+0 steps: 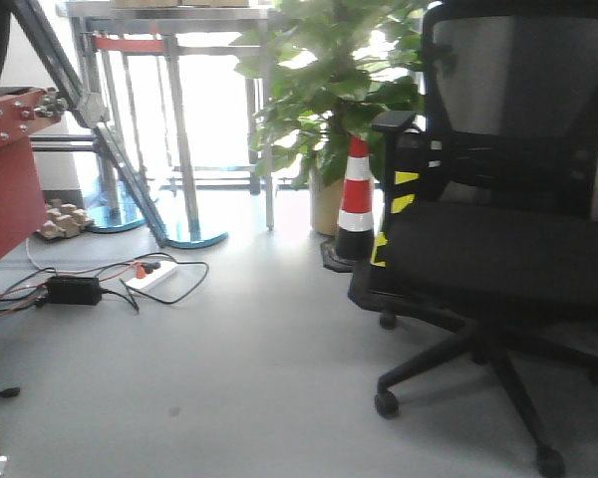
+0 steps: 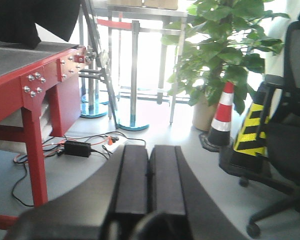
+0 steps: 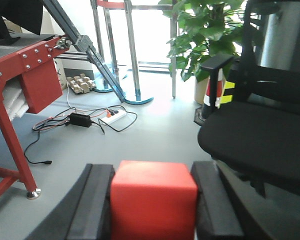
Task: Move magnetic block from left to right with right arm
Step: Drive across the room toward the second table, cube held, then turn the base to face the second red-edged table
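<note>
The magnetic block (image 3: 153, 199), a plain red cube, sits between the two black fingers of my right gripper (image 3: 154, 172), which is shut on it and held up in the air above the grey floor. Both pads press against the cube's sides. In the left wrist view my left gripper (image 2: 149, 152) is shut with its two black pads touching and nothing between them. Neither gripper nor the block shows in the front-facing view.
A red metal table (image 3: 27, 60) stands at the left, a black office chair (image 1: 498, 249) at the right. A power strip and cables (image 1: 130, 279) lie on the floor. A striped cone (image 1: 356, 199) and a potted plant (image 1: 329, 90) stand behind.
</note>
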